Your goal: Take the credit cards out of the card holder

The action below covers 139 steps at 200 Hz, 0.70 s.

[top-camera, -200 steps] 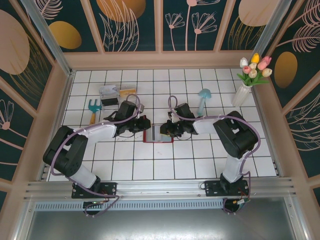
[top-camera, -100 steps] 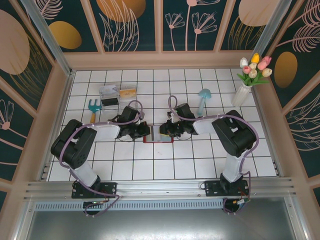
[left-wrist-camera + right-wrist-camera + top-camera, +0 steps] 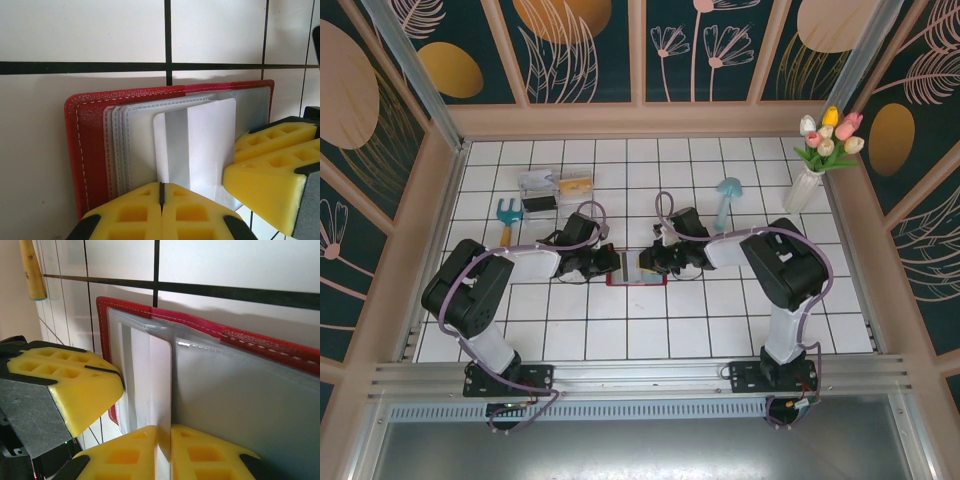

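The left gripper's (image 3: 161, 194) yellow ribbed fingers are together at the bottom centre of the left wrist view, only a dark seam between them, on the near edge of the small red stitched folding card holder (image 3: 82, 150). I cannot tell whether a sleeve is nipped there. The right gripper's (image 3: 163, 437) yellow fingers are closing on a thin pale rectangular credit card (image 3: 161, 385), seen almost edge-on between them at the bottom centre of the right wrist view.

The left wrist view shows that credit card (image 3: 200, 145) face-on, white with a grey band, sticking out of the stacked clear plastic sleeves, and one of the right gripper's fingers (image 3: 265, 175) at lower right. The right wrist view gives the holder's red rim (image 3: 260, 342) across the upper right, a left finger (image 3: 75, 385) at the left, and a tan wooden handle (image 3: 31, 270) in the upper left corner.

The top view places the open card holder (image 3: 632, 272) flat on the white tiled floor (image 3: 650, 330) at frame centre, the left gripper (image 3: 606, 263) and right gripper (image 3: 650, 262) meeting over it. At upper left stands a clear plastic box (image 3: 537, 190) with something dark inside, a yellowish-tan card (image 3: 576, 184) just beside it, and a blue toy fork (image 3: 508, 212). A blue toy shovel lies right of centre. At upper right a white vase (image 3: 804, 188) holds tulips (image 3: 830, 135).
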Each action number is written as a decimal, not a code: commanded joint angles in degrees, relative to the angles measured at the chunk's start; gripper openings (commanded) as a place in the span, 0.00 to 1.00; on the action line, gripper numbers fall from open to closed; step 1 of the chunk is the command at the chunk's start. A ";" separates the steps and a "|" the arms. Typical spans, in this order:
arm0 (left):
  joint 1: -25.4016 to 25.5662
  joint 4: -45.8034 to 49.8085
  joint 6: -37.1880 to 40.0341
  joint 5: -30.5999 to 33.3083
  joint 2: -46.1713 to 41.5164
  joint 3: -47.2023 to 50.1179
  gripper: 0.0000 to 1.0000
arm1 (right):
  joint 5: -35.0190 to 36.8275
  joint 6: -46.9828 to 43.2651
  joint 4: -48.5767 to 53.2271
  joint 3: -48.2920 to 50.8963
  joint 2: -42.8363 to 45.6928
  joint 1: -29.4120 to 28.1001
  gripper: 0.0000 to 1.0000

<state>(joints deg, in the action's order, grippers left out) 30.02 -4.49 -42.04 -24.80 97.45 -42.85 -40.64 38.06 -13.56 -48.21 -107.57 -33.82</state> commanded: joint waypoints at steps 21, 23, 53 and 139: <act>0.20 4.14 0.21 4.89 1.34 1.97 0.00 | 2.80 0.65 0.35 3.22 1.70 2.05 0.06; 0.21 4.18 0.21 4.92 1.34 1.91 0.00 | 3.01 0.79 0.26 3.61 2.07 2.08 0.06; 0.17 4.24 0.29 4.91 1.10 1.85 0.00 | 3.63 0.54 0.26 7.45 7.42 4.52 0.05; 0.15 1.48 1.17 2.45 -5.91 -5.87 0.24 | 6.46 2.93 -6.58 12.87 26.44 6.05 0.01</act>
<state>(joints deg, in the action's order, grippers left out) 30.13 -2.79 -41.08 -22.96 94.21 -45.19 -35.66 39.35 -14.87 -37.08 -84.95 -28.10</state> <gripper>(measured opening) 0.200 0.067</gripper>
